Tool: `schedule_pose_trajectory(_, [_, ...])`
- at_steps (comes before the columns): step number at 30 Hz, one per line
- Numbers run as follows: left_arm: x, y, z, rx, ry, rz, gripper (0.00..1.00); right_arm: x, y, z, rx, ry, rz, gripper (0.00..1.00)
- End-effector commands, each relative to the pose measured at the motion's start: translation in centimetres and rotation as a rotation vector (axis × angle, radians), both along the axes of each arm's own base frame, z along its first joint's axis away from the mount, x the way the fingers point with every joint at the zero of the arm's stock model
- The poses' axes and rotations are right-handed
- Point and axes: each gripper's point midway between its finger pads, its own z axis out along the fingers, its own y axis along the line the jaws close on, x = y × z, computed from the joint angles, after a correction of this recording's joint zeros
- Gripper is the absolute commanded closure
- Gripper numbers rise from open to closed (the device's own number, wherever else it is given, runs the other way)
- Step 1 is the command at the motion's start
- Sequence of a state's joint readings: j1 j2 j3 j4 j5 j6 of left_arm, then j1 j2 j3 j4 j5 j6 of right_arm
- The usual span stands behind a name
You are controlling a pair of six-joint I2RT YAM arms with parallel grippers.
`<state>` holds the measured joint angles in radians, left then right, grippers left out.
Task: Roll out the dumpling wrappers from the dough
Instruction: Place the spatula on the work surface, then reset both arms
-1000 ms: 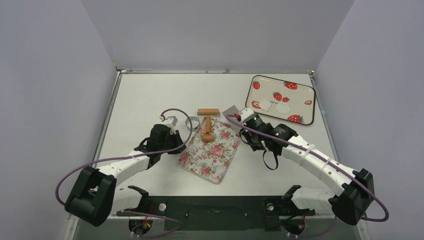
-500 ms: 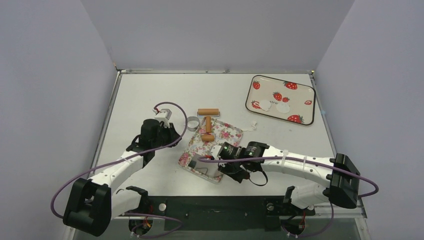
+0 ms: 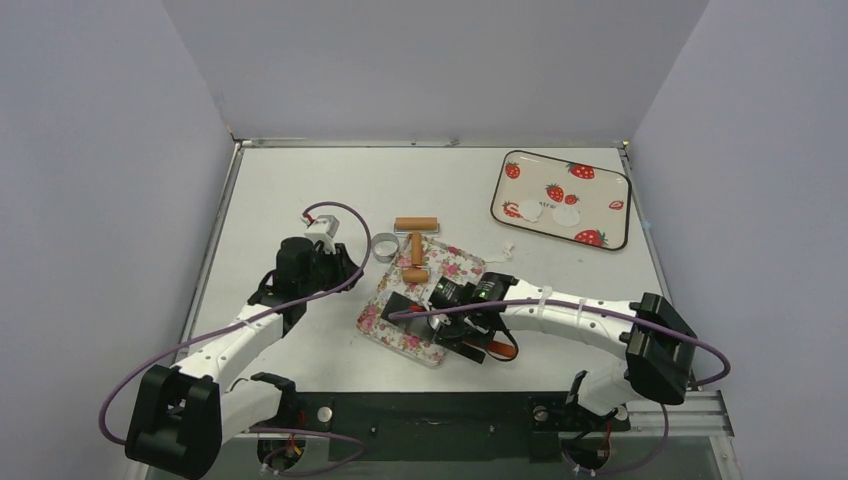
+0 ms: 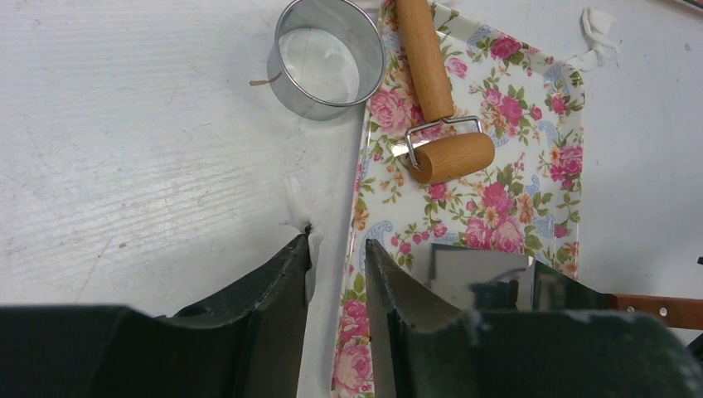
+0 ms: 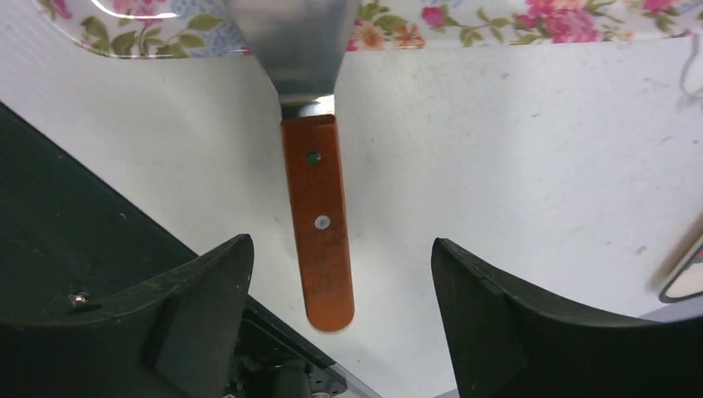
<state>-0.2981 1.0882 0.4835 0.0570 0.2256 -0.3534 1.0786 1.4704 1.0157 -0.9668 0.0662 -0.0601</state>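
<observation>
White dough [image 4: 295, 201] seemingly touches parted left end effector [image 4: 337, 242]; right end effector [image 5: 341, 245] gapes.

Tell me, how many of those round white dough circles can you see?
2 dough circles, both on the strawberry tray at the far right: one near its left end, the other just right of it. More may be hidden from view.

High rear camera looks down; close wrist cameras share the floral tray [image 4: 514, 215]

Pale lavender walls [image 3: 420, 60] enclose a white table [image 3: 290, 190] — evenly lit.
</observation>
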Motion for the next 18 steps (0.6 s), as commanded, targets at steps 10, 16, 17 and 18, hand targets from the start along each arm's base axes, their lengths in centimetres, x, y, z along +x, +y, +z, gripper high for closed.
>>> schedule_pose_trajectory(10, [-0.5,-3.0,1.7,-0.125,-0.074,-0.123,0.54,7.4,1.9,11.9,0.461,-0.328,-0.353,0.22])
schedule_pose_trajectory(16, [0.2,-0.8,0.4,-0.016,-0.072,-0.037,0.52,15.4,-7.5,14.2,0.840,-0.488,-0.974,0.20])
schedule_pose_trajectory(17, [0.4,-0.2,0.0,-0.002,-0.068,-0.001,0.52,16.6,-9.2,14.6,0.883,-0.532,-1.053,0.20])
schedule_pose_trajectory(18, [1.0,0.9,0.0,0.017,-0.083,0.056,0.51,16.5,-10.3,13.7,0.886,-0.547,-1.096,0.20])
